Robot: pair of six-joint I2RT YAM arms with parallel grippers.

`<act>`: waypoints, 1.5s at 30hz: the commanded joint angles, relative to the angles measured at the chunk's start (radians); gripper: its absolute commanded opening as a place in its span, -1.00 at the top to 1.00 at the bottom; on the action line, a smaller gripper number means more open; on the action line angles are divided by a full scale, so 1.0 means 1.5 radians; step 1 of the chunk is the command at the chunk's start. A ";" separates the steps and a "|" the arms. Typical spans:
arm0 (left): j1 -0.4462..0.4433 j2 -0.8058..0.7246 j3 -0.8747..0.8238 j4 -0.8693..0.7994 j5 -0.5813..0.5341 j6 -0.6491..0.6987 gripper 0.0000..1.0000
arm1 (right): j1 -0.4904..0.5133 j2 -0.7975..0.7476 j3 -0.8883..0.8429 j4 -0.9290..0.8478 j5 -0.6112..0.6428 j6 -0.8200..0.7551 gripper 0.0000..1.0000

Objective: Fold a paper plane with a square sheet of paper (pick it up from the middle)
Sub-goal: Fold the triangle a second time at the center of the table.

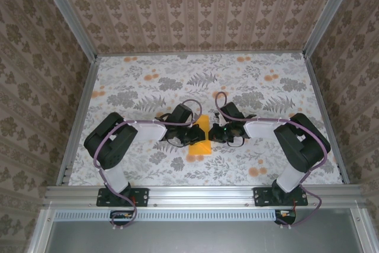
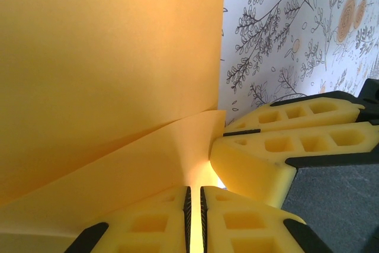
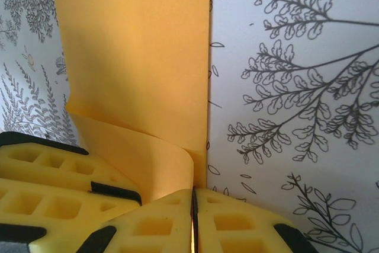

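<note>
Paper position: the square sheet of paper lies at the centre of the floral cloth, slightly nearer the cloth's near edge than its far edge. From above it reads as a narrow orange-yellow strip running near to far across the cloth's middle, wider at its near end. It is partly folded, not a flat square.

Left gripper: over the cloth just left of centre, pointing inward. In its wrist view the jaws are almost together, with a thin bright sliver of paper showing between them. A raised layer of the sheet curves up off the cloth to the right gripper's jaws.

Right gripper: over the cloth just right of centre, pointing inward, tips close to the left gripper's. In its wrist view the jaws are closed to a hairline, and the paper curls into that line, so the edge looks clamped. The sheet's straight right edge lies flat on the cloth.
</note>
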 commanded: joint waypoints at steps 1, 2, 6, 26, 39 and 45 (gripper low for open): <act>0.006 0.001 0.006 -0.003 0.005 0.019 0.68 | -0.003 0.012 -0.004 -0.017 0.017 0.001 0.80; 0.006 0.002 0.006 -0.002 0.005 0.019 0.68 | -0.004 0.012 -0.004 -0.018 0.019 0.002 0.80; 0.006 0.007 0.006 -0.004 0.005 0.019 0.68 | -0.004 0.014 -0.004 -0.021 0.022 0.002 0.81; 0.006 0.026 0.009 -0.022 -0.006 0.019 0.71 | -0.004 0.009 -0.005 -0.029 0.028 0.006 0.81; 0.005 0.026 0.004 -0.060 -0.026 0.019 0.74 | -0.001 -0.133 -0.026 -0.081 0.010 0.013 0.61; 0.005 0.028 0.005 -0.058 -0.027 0.017 0.74 | 0.028 -0.145 -0.045 -0.084 -0.026 0.010 0.77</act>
